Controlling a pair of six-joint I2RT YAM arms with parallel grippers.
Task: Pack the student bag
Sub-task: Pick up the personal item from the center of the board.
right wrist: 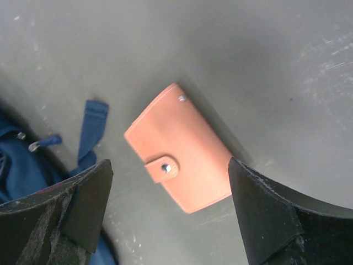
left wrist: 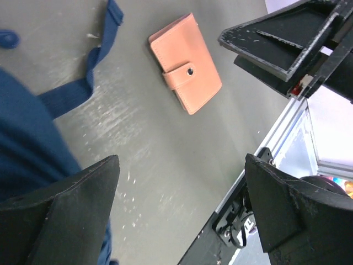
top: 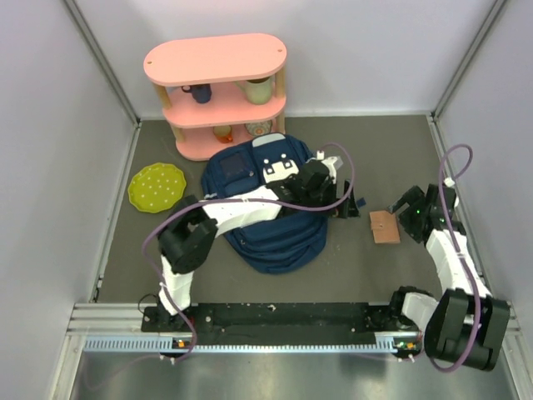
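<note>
Grey tabletop, pale walls on three sides, pink shelf [top: 215,92] at upper centre of the top view, green plate [top: 157,186] at left.

The student bag [top: 279,246] lies flat mid-frame, just below the shelf. Its long axis runs roughly top to bottom of the frame. The end with the white patch [top: 277,167] points up toward the shelf and the rounded end points toward the arm bases. A blue strap [left wrist: 88,77] trails off its right side. Can't tell if any zip is open.

The salmon wallet [top: 384,226] lies flat on the table, right of the bag and apart from it, snap side up. In the top view its long axis is near vertical.

The right gripper [right wrist: 170,165] hovers at the wallet's right edge with fingers spread wide, holding nothing and not touching it.

The left gripper [left wrist: 182,182] is fully spread and empty. Its arm reaches across the bag to the bag's right edge, facing the wallet.

Step, as I read it: picking up the wallet, first item to load; nothing visibly packed yet.

Next move probably calls for the right gripper to shift left, drop down and close across the wallet's short width. The wallet is thin and flat, so the fingertips must reach the table or they will skate over the top. The left gripper likely needs to find and hold the bag's opening.
</note>
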